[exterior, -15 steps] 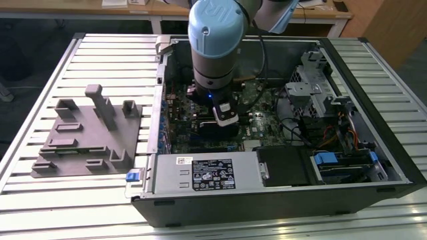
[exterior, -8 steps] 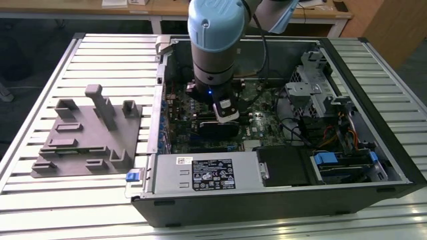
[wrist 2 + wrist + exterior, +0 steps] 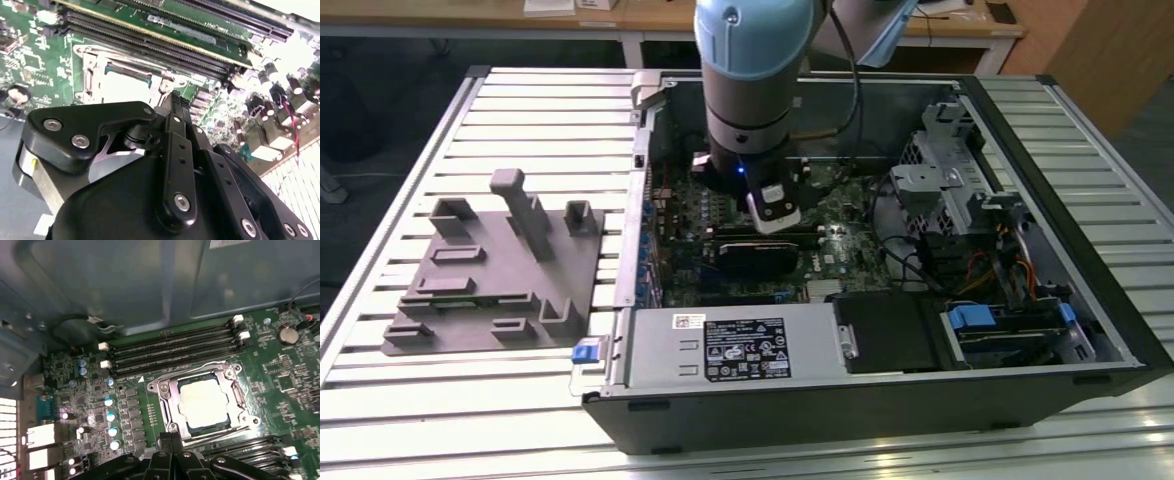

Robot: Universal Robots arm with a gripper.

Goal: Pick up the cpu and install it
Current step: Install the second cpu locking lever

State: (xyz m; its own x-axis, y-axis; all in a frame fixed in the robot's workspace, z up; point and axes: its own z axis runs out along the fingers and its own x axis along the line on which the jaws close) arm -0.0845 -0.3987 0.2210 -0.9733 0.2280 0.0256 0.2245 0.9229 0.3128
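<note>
Slatted metal worktop (image 3: 480,110) carries the open computer case (image 3: 881,395) I reach into. My end effector (image 3: 171,439) hangs low over the motherboard (image 3: 90,405), fingers pressed together and holding nothing. Just beyond their tips the cpu (image 3: 204,403) lies seated in its socket frame (image 3: 167,390), beside the memory slots (image 3: 170,352).
</note>
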